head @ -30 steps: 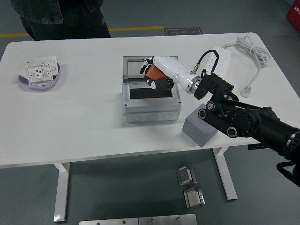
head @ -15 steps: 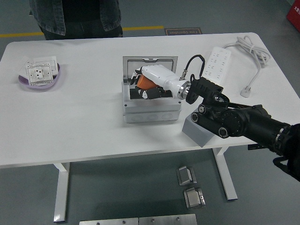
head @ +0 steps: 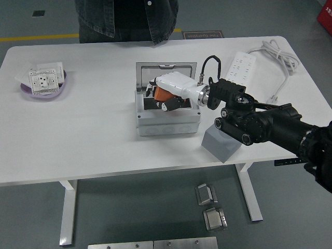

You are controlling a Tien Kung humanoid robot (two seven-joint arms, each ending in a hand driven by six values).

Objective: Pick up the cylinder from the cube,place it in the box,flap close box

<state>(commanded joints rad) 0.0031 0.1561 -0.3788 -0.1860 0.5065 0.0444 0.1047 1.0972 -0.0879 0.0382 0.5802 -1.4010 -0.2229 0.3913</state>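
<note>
My right hand point(head: 162, 94) is white with black fingertips and comes in from the right on a black arm point(head: 264, 124). Its fingers are curled around an orange cylinder point(head: 165, 95) and hold it over the open grey box point(head: 166, 122), at the opening's upper part. The box's lid point(head: 166, 71) stands open behind it. The grey cube point(head: 220, 142) sits on the table to the right of the box, under my forearm, with nothing on top. My left hand is out of view.
A white power strip point(head: 243, 65) with a coiled cable point(head: 280, 62) lies at the back right. A purple dish point(head: 44, 85) with a white socket plate sits at the far left. A person point(head: 127, 18) in dark clothes stands at the far side.
My right hand has moved left and down from over the lid toward the box opening, still holding the orange cylinder. The person at the far side has moved to the right.
</note>
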